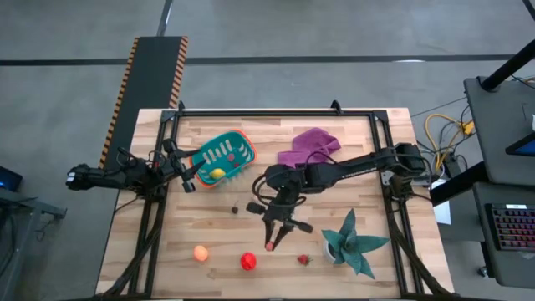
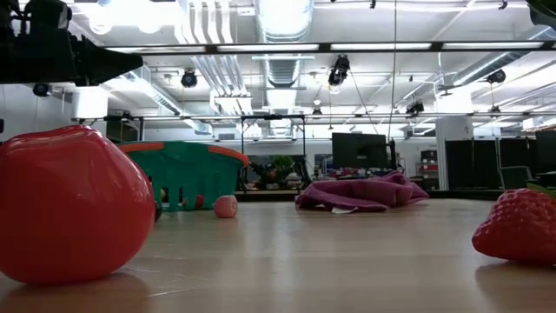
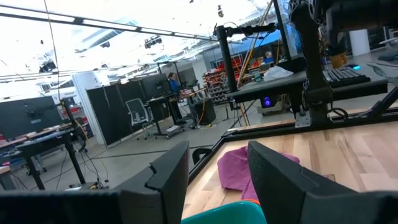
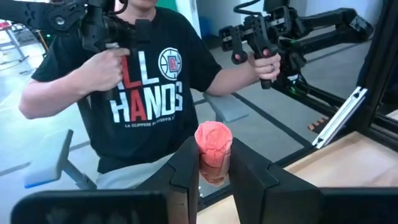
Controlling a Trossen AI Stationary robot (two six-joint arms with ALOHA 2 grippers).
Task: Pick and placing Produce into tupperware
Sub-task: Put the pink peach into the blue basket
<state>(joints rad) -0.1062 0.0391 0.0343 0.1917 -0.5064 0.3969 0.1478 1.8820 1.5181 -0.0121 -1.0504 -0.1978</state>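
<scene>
The teal tupperware [image 1: 221, 156] with an orange rim stands askew at the table's far left, and a yellow piece [image 1: 217, 174] lies inside it. My left gripper [image 1: 187, 179] is above its left corner, with nothing between the fingers. My right gripper [image 1: 272, 242] is over the near middle, pointing toward the near edge, shut on a small pink-red piece [image 4: 213, 152]. An orange ball [image 1: 201, 252], a red ball [image 1: 248, 261] and a strawberry [image 1: 303, 259] lie along the near side. A dark bit [image 1: 236, 209] lies mid-table. My left gripper is part open and empty in the air above the tupperware's left corner, coming level from the table's left; the tupperware shows at the frame's lower edge, beyond the fingers. My right gripper pinches the pink-red piece [image 4: 213, 163] between its two fingers, slanting toward the near edge. The piece sticks out past the fingertips, clear of the table.
A purple cloth [image 1: 309, 146] lies at the far middle and a teal spiky plant [image 1: 355, 242] at the near right. A small pink ball [image 2: 226, 206] sits by the basket. A person stands beyond the near edge [image 4: 143, 93].
</scene>
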